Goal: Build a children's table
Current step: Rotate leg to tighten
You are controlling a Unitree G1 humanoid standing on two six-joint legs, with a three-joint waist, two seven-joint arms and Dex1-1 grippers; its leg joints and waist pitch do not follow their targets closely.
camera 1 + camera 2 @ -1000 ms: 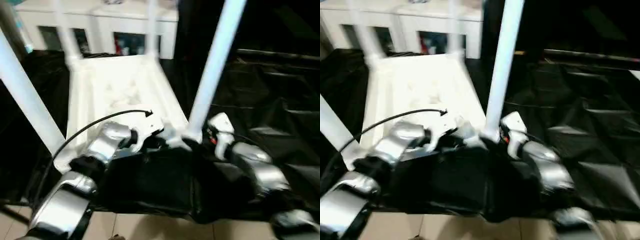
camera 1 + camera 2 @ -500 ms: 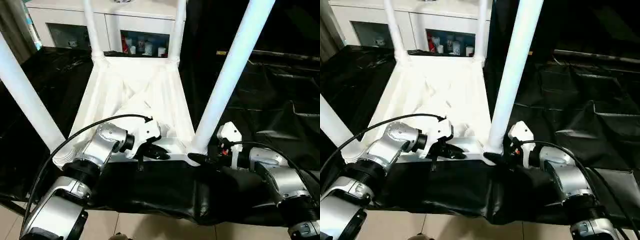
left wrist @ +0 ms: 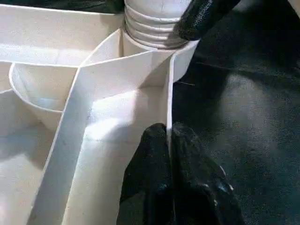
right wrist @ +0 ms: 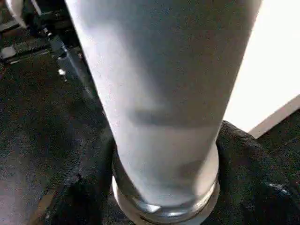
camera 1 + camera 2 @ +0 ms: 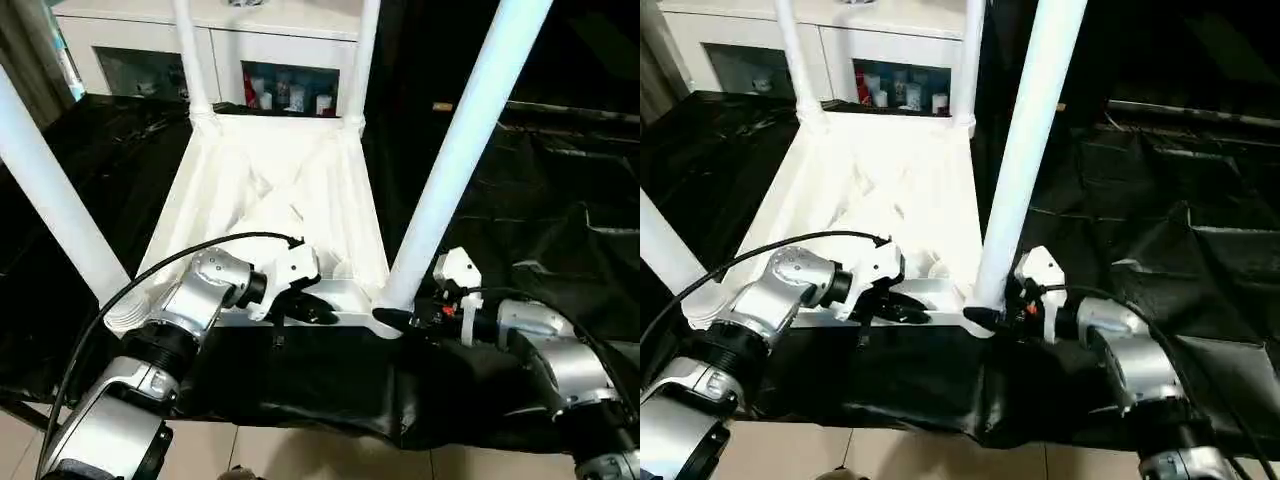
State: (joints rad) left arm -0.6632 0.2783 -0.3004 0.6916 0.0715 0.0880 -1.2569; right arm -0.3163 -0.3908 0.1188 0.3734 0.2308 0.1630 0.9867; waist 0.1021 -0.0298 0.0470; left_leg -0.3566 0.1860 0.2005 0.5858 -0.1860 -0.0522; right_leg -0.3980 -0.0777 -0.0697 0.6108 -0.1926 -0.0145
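Near right leg (image 5: pixel 455 155) stood upright in tabletop (image 5: pixel 275 200) corner socket. Right tool (image 5: pixel 400 322) clasped leg base. Left tool (image 3: pixel 171 140) pinched tabletop rim just beside.

Change since a second ago: left claw (image 5: pixel 312 312) still pinched flat on the near rim. Right claw (image 5: pixel 392 320) drawn in against the base of the near right leg (image 5: pixel 455 150), fingertips around its collar.

A white cabinet (image 5: pixel 240 45) with glass doors stands behind crumpled black sheeting (image 5: pixel 560 200), with beige floor tiles (image 5: pixel 300 455) below the sheeting's near edge.
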